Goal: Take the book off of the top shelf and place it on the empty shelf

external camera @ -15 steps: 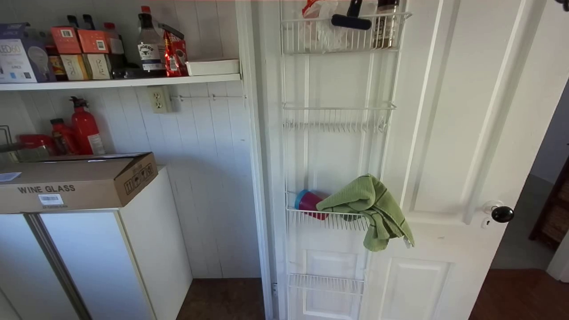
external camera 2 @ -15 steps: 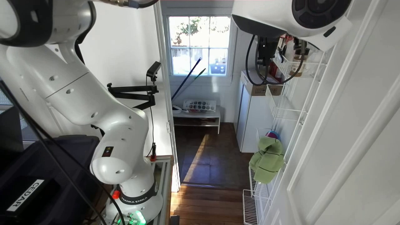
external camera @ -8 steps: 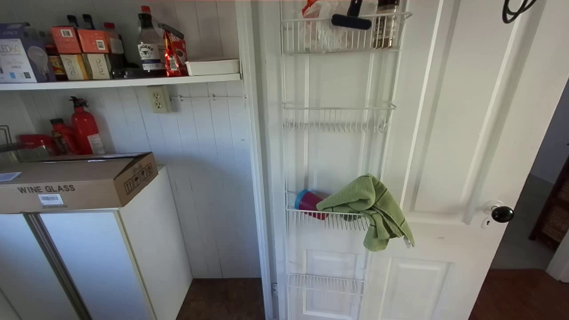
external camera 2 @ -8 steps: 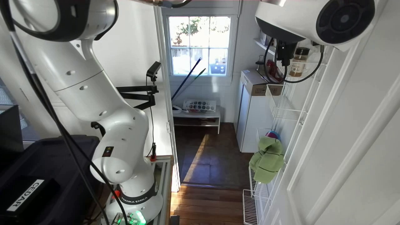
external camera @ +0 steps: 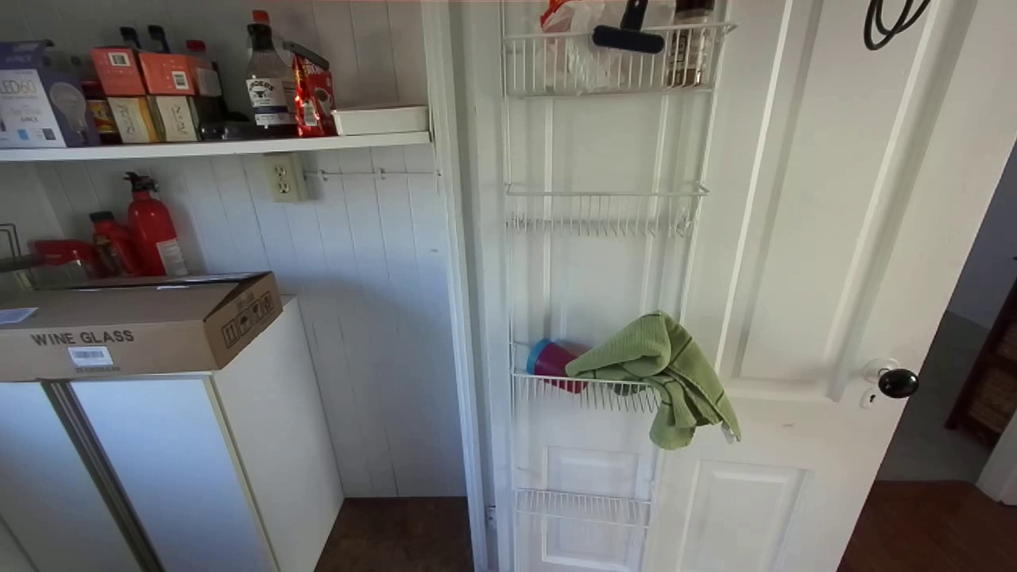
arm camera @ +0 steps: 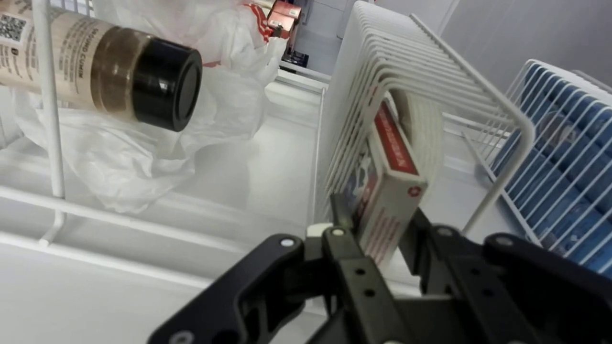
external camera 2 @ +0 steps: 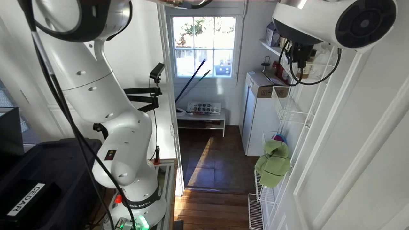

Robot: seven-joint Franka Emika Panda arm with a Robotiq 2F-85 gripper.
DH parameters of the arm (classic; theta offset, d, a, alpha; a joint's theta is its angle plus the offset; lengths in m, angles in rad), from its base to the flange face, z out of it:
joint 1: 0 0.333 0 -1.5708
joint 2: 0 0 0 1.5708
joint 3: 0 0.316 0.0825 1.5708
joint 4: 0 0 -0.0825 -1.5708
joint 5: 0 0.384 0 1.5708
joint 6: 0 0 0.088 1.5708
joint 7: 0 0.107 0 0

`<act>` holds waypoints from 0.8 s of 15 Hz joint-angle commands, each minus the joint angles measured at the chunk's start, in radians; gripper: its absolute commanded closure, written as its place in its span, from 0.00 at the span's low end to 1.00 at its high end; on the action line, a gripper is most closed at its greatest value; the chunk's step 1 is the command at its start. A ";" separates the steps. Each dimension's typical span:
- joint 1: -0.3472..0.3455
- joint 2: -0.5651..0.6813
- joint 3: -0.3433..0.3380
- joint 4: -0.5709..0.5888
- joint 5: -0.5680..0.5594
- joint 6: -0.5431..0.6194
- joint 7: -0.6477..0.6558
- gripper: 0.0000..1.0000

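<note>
Clearly, jar (arm camera: 107, 67) reads "GROUND CUMIN"; claw (arm camera: 379, 215) straddles boxlike book (arm camera: 388, 184).

Pantry corner of a home, known by its contents. A panelled door (external camera: 794, 238) with a round black knob (external camera: 899, 383) carries a wire rack (external camera: 607, 194) with a jar of ground cumin (arm camera: 107, 69) and a green towel (external camera: 659, 369). A wall shelf (external camera: 214, 148) bears bottles (external camera: 268, 97) and a light-bulb box (external camera: 30, 103). A carton (external camera: 135, 330) marked WINE GLASS rests on a white cabinet (external camera: 274, 429), near a fire extinguisher (external camera: 155, 228).
</note>
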 commanded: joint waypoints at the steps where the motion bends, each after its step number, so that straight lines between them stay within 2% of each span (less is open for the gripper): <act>1: -0.016 0.000 0.010 0.022 0.029 0.014 0.011 0.98; 3: -0.020 -0.013 0.006 0.023 0.031 0.014 0.015 0.95; 7: -0.027 -0.026 0.010 0.026 0.015 0.030 0.036 0.95; 12: -0.046 -0.061 0.012 0.019 -0.118 0.059 0.153 0.95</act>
